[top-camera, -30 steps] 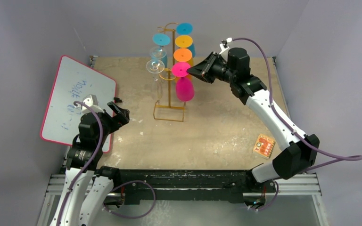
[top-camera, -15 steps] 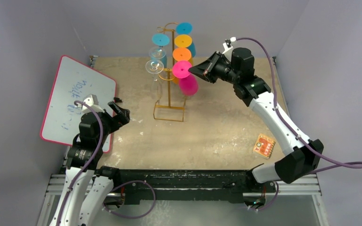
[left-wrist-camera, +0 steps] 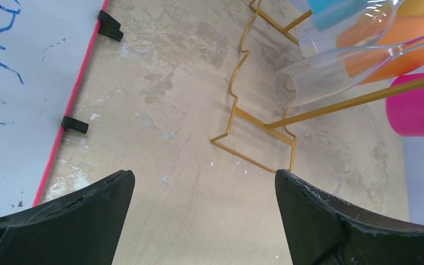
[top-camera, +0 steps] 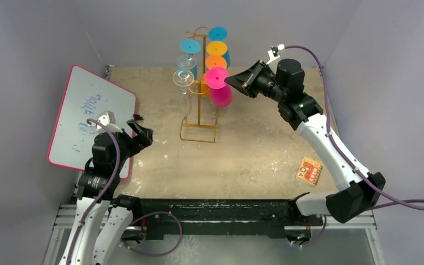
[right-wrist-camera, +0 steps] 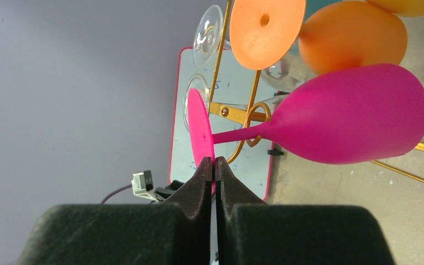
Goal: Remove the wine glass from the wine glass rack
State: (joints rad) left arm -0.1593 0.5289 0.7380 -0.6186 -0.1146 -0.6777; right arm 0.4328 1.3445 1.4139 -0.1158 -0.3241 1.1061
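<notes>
The gold wire wine glass rack [top-camera: 201, 88] stands at the table's middle back, hung with several coloured and clear glasses. The pink wine glass [top-camera: 221, 97] hangs upside down on its right side. In the right wrist view its stem passes through a curled hook [right-wrist-camera: 258, 105], and the glass [right-wrist-camera: 353, 116] tilts off to the right. My right gripper [top-camera: 232, 81] is shut on the rim of the pink foot disc [right-wrist-camera: 201, 130], pinched between the fingertips [right-wrist-camera: 214, 161]. My left gripper [top-camera: 141, 132] stands open near the whiteboard, short of the rack's base [left-wrist-camera: 248, 157], with nothing between its fingers [left-wrist-camera: 204, 174].
Orange [top-camera: 216, 62], yellow [top-camera: 216, 48] and cyan [top-camera: 189, 46] glasses and clear glasses [top-camera: 181, 77] hang on the same rack. A pink-framed whiteboard [top-camera: 85, 118] leans at the left. A small orange card [top-camera: 309, 170] lies on the table at the right.
My right gripper has shut on the pink glass's foot and moved slightly up and right, and the glass has shifted and tilted with it. The left arm has stayed put.
</notes>
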